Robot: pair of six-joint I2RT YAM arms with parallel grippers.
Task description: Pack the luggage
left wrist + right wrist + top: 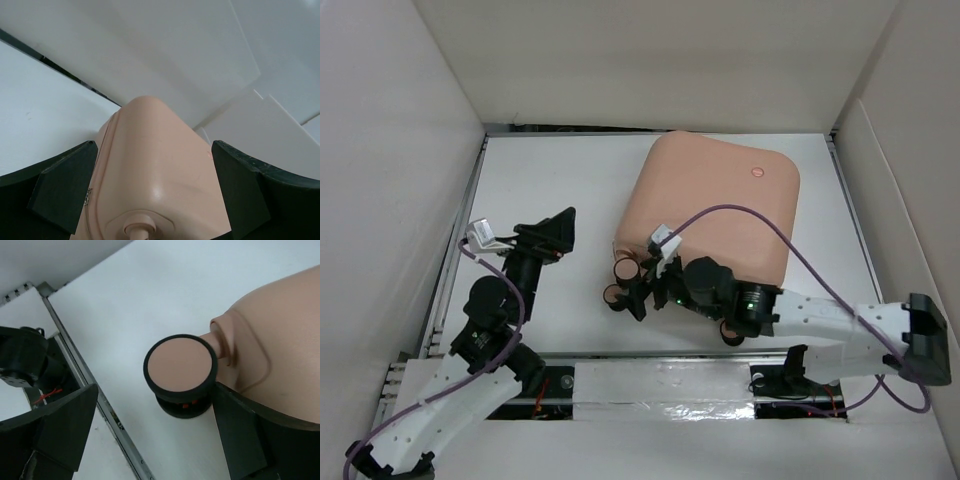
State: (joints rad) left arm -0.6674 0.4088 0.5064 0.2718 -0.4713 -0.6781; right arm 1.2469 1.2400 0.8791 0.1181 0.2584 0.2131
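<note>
My right gripper [154,427] stands wide open at the near left corner of the luggage [712,200], one finger on each side of a caster wheel [181,367] and closed on nothing. I cannot tell whether either pad touches the wheel. My left gripper [563,232] is also spread wide and empty. It sits apart to the left of the luggage and points toward it, so the pink shell fills the gap between my fingers in the wrist view. The luggage lies flat, shell up, on the white table [550,170], with a round button mark [757,171] near its far right corner. A purple cable [760,215] arcs over its near side.
</note>
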